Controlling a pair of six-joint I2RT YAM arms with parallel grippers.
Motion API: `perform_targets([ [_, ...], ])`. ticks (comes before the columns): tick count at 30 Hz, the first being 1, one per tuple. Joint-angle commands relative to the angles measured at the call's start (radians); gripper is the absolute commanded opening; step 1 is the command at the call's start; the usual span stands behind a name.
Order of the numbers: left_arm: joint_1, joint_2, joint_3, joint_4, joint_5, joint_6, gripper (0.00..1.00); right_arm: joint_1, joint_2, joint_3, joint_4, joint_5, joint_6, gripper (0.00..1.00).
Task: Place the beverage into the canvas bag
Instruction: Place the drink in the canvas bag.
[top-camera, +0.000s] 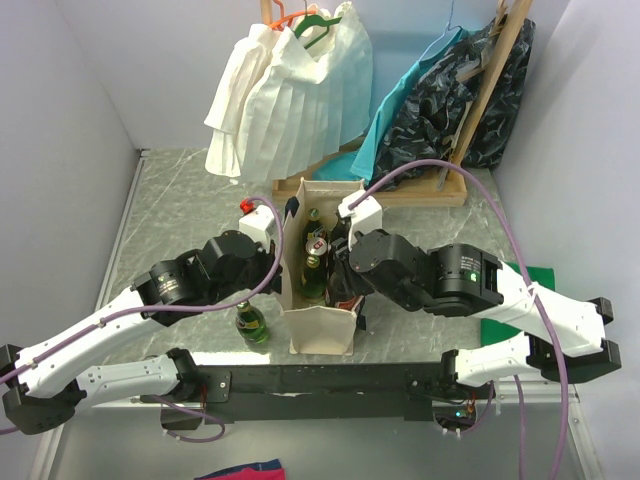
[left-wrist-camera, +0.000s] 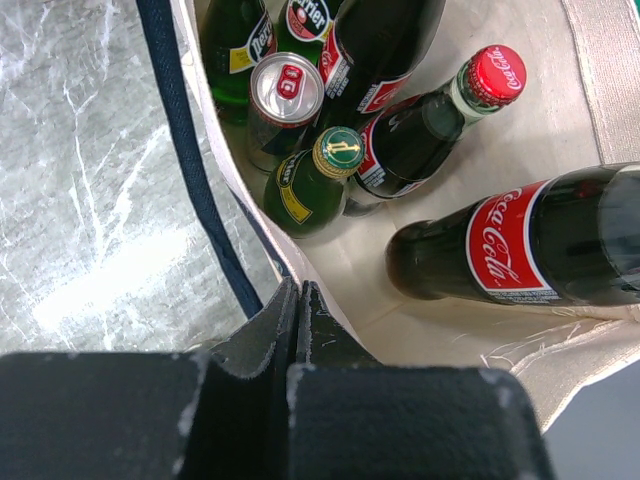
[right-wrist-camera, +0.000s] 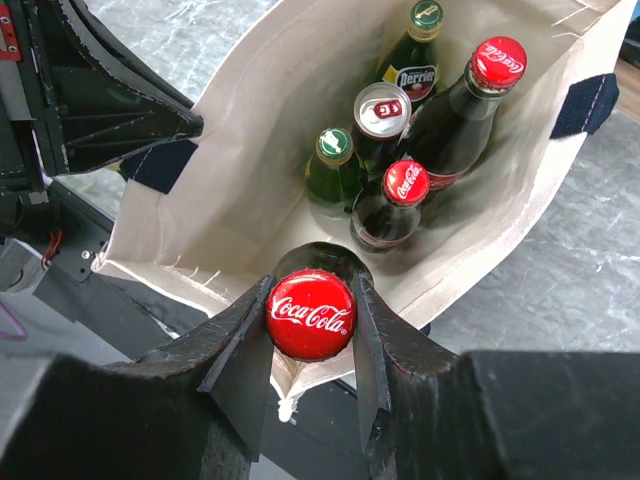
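Red cap (right-wrist-camera: 310, 318): closest thing in the right wrist view, at the bottom middle. It is the top of a Coke bottle (left-wrist-camera: 520, 245).
Right hand: the right gripper (right-wrist-camera: 311, 300) has its two fingers partway in and pinches that cap from both sides.
Where the drink is: the Coke bottle hangs at the near rim of the canvas bag (right-wrist-camera: 250, 130). At the right of the left wrist view it leans, with its bottom end down inside the bag's mouth.
Left hand: the left gripper (left-wrist-camera: 300, 315) is squeezed tight on the bag's rim, at the bottom middle of its view. This holds the mouth open.
Already inside: more bottles (right-wrist-camera: 440, 130) and a can (right-wrist-camera: 381, 108) stand packed together, at the upper right of the right wrist view.
Left outside: one green bottle (top-camera: 252, 325) stands on the table (top-camera: 180, 200), at the lower left of the bag in the top view, close to the left arm (top-camera: 100, 340).
Worry, bang: if the bottle is let go this high, glass may hit glass.
Worry, slip: the hold is only on the small cap and the bottle leans, so it could slide out too soon.
Worry, rim: the bottle is right by the cloth edge. It could catch there and pull the bag over.
Worry, bump: the left arm could knock the green bottle down.
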Motion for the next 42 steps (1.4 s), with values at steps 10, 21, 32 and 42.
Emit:
perform_targets([
  [10, 0.0, -0.02, 0.076, 0.074, -0.023, 0.029, 0.01, 0.008, -0.079, -0.048, 0.172, 0.096, 0.021, 0.0],
  [21, 0.001, -0.012, 0.078, 0.072, -0.019, 0.031, 0.01, 0.01, -0.084, -0.118, 0.189, 0.093, 0.038, 0.0],
  [32, 0.001, -0.026, 0.072, 0.068, -0.023, 0.026, 0.01, 0.008, -0.093, -0.186, 0.201, 0.089, 0.069, 0.0],
  [42, 0.001, -0.03, 0.067, 0.072, -0.016, 0.028, 0.01, 0.008, -0.079, -0.217, 0.193, 0.077, 0.09, 0.0],
])
